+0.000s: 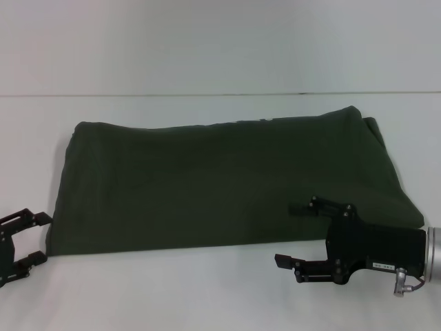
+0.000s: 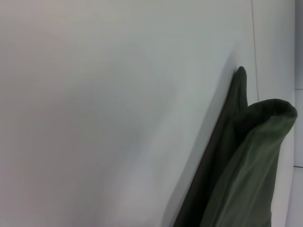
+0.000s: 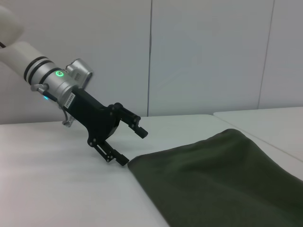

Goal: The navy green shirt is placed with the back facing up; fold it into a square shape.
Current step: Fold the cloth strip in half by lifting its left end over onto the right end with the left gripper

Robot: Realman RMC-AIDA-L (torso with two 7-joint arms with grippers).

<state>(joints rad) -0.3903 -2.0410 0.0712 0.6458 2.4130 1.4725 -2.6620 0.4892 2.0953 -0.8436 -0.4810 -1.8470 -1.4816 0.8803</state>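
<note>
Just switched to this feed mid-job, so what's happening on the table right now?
A two-armed robot is folding the navy green shirt, which lies on the white table as a wide, already folded slab. The left gripper sits open at the shirt's near left corner, touching nothing. The right gripper is open at the near edge on the right side, one finger over the cloth and one over the table. Neither holds fabric yet.
</note>
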